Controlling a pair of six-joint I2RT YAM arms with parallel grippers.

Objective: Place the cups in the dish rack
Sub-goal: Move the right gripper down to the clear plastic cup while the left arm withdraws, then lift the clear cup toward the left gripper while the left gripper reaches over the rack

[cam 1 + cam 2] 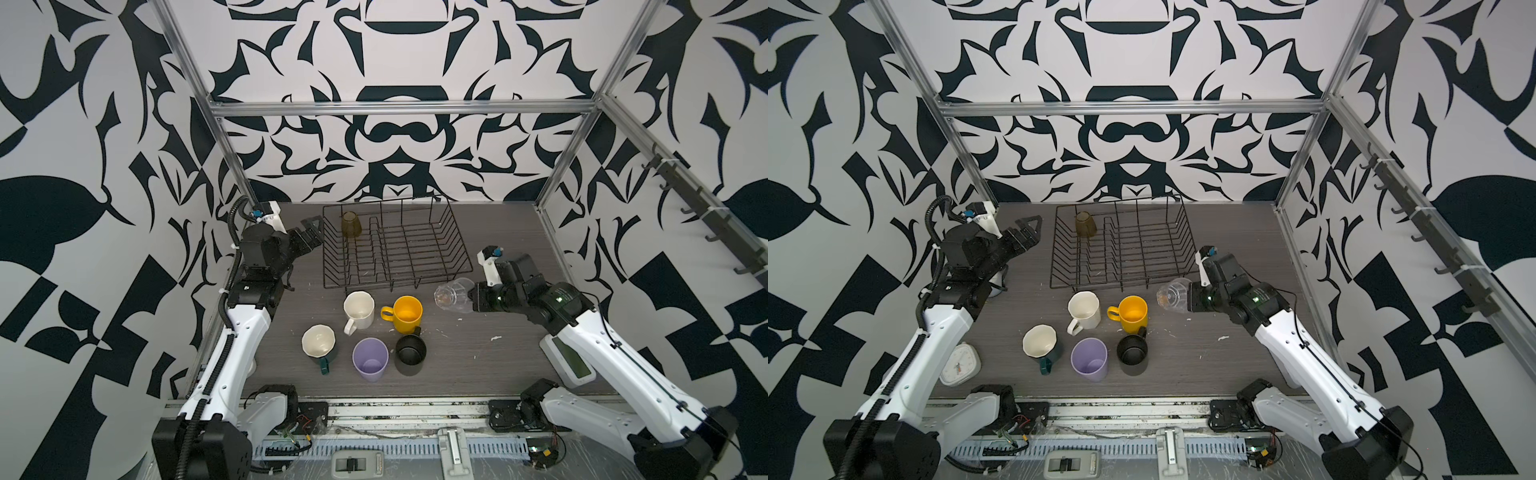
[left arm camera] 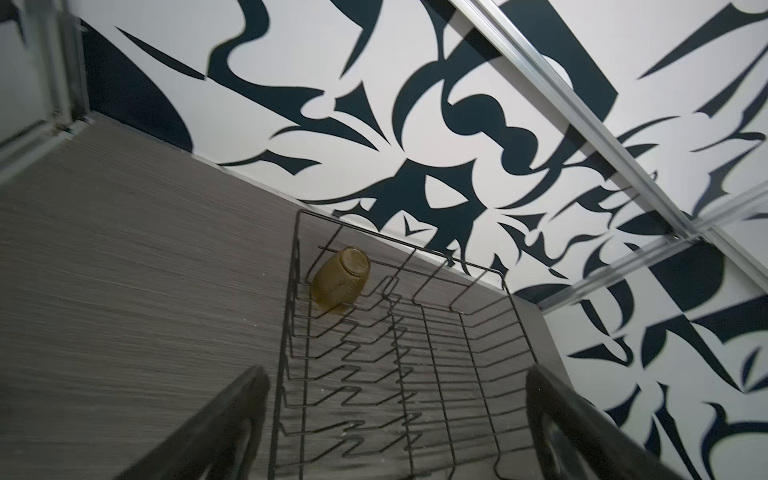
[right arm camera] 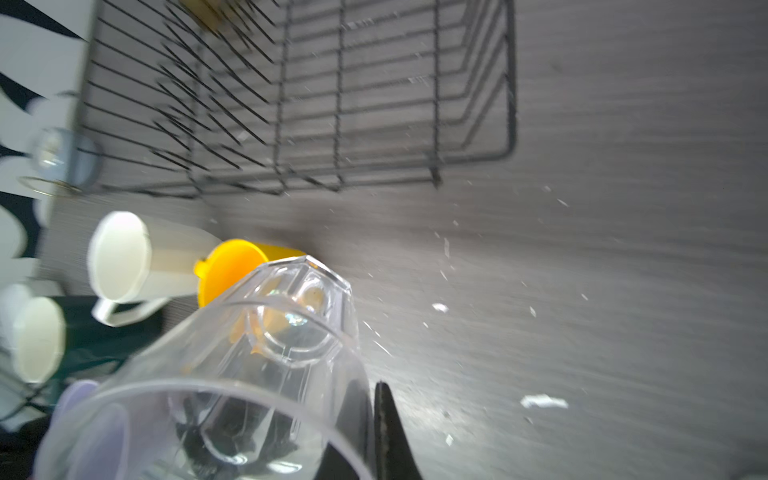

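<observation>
The black wire dish rack (image 1: 399,284) (image 1: 1125,286) stands at the back of the table, with an amber tumbler (image 1: 352,225) (image 2: 340,278) upside down in its far left corner. My right gripper (image 1: 473,297) (image 3: 372,401) is shut on the rim wall of a clear tumbler (image 1: 454,296) (image 3: 266,353), held on its side above the table, off the rack's near right corner. My left gripper (image 1: 311,227) (image 2: 395,374) hangs open and empty beside the rack's left side. In front of the rack stand a cream mug (image 1: 358,309), yellow mug (image 1: 408,313), dark-green mug (image 1: 319,343), lilac tumbler (image 1: 370,358) and black mug (image 1: 410,354).
A white square clock (image 1: 960,363) lies at the front left beside the left arm. A flat white device with a screen (image 1: 569,361) lies under the right arm. Small white scraps (image 1: 495,338) dot the table on the right. Patterned walls and metal posts enclose the table.
</observation>
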